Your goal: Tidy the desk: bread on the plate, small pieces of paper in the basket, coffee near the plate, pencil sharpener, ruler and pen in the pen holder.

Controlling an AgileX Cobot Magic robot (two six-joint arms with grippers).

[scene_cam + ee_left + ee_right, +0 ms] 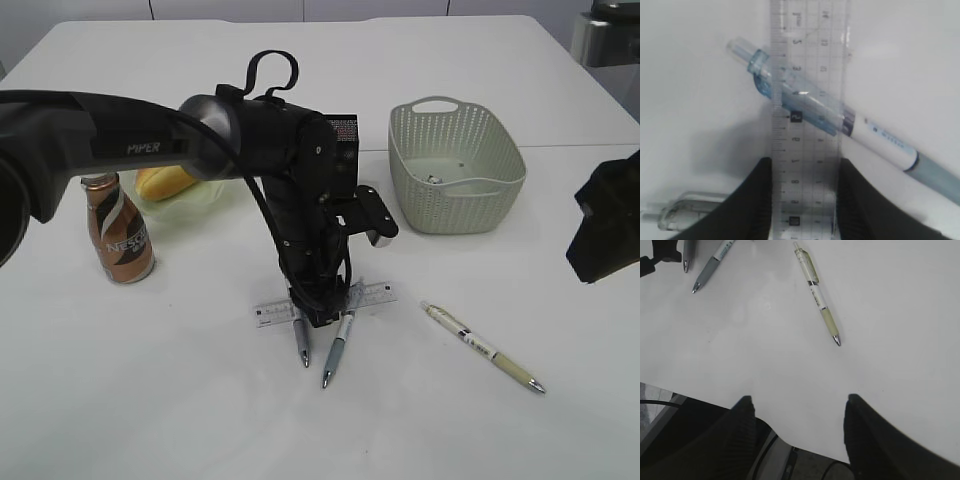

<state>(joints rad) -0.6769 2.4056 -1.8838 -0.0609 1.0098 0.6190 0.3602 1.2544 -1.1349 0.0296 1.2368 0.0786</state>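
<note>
White counter (200, 420) throughout. Left claw (805, 200) down over ruler (807, 100), pads flanking its edges, seemingly pinching. Blue pen (880, 137) under ruler, crossing it: risks tipping or dragging on lift. Right claw (797, 435) spread, far right of ruler.

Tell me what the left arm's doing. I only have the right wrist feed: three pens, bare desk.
Observer: The left arm is down on a clear ruler, jaws against both its long edges.
Operator: Ruler lying free?
Observer: No, it lies across a blue pen, flat on the desk.
Operator: Bread and coffee sorted?
Observer: Bread sits on the green plate, with the coffee bottle standing right beside it.
</note>
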